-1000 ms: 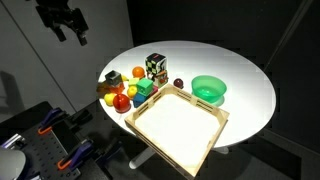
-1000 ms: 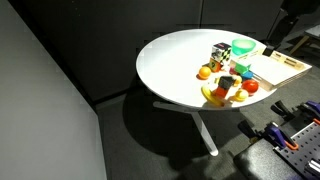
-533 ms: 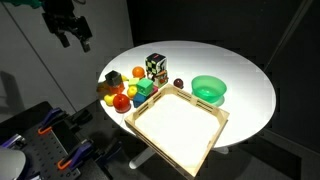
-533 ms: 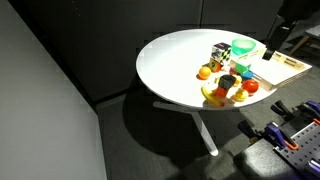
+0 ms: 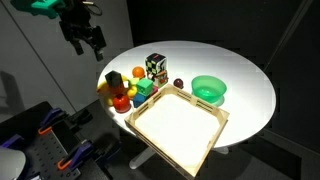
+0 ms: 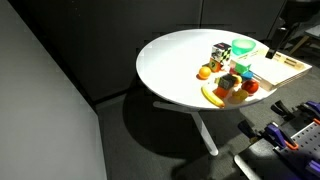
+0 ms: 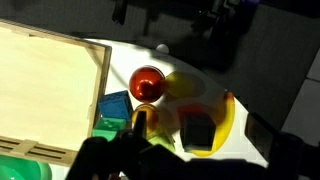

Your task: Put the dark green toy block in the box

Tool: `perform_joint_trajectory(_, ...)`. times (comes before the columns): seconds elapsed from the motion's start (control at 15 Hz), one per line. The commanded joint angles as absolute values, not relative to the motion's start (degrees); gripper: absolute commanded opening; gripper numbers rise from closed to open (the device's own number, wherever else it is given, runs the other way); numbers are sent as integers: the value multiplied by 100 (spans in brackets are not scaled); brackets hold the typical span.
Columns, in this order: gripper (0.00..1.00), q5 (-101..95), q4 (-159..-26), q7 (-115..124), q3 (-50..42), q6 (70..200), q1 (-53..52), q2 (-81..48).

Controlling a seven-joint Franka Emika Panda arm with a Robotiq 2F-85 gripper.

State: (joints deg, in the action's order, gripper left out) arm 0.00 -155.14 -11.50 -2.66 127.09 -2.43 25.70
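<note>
The dark green toy block lies on a red-orange toy beside a yellow banana-shaped toy in the wrist view, just ahead of my gripper. In an exterior view it is the dark piece at the left of the toy pile; it also shows in the pile. The box is a shallow light wood tray at the table's front edge, with nothing in it, and also shows in the wrist view. My gripper hangs open and empty above and left of the pile, off the table's edge. Its dark fingers fill the bottom of the wrist view.
The pile also holds a red ball, an orange ball, a blue block and a light green block. A patterned black-and-white cube and a round bright green bowl stand behind the box. The round white table drops off all around.
My gripper has moved right and down toward the toy pile. The toys and the box have not moved.
</note>
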Motion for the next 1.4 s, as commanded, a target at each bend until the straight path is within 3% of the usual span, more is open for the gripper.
perform_joint_trajectory(0.0, 100, -285, -15327, -1249, -342, 12869, -36, 2298)
perform_joint_trajectory(1.33, 100, -386, -14070, -1353, -553, 13117, 227, 852)
